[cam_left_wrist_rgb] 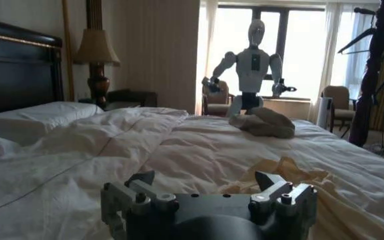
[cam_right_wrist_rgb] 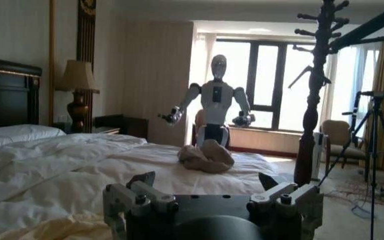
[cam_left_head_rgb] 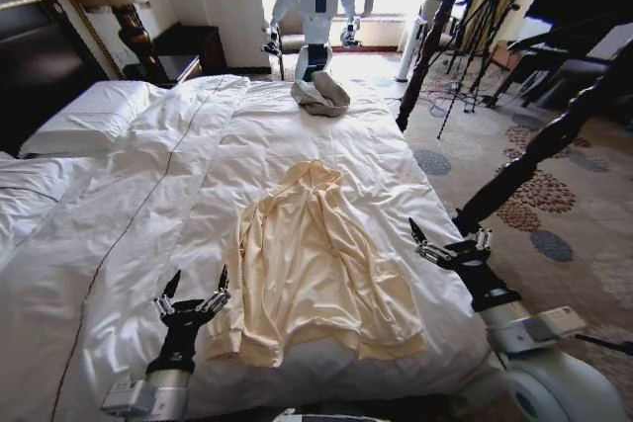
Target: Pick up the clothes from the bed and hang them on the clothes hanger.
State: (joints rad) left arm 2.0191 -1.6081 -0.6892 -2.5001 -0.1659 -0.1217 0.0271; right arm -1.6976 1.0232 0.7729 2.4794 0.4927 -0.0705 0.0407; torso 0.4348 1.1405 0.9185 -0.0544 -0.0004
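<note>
Pale cream-yellow long-sleeved shirt [cam_left_head_rgb: 316, 269] spread flat though wrinkled on the white quilted duvet of the bed [cam_left_head_rgb: 148, 195], collar toward the far end, hem near the near edge. Slim black clothes hanger [cam_left_wrist_rgb: 360, 39] hung high on a dark post beside the window.

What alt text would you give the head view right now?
A cream-yellow shirt lies spread flat on the white bed, untouched, with the left gripper and right gripper open either side. A grey cloth bundle sits at the far edge.
</note>
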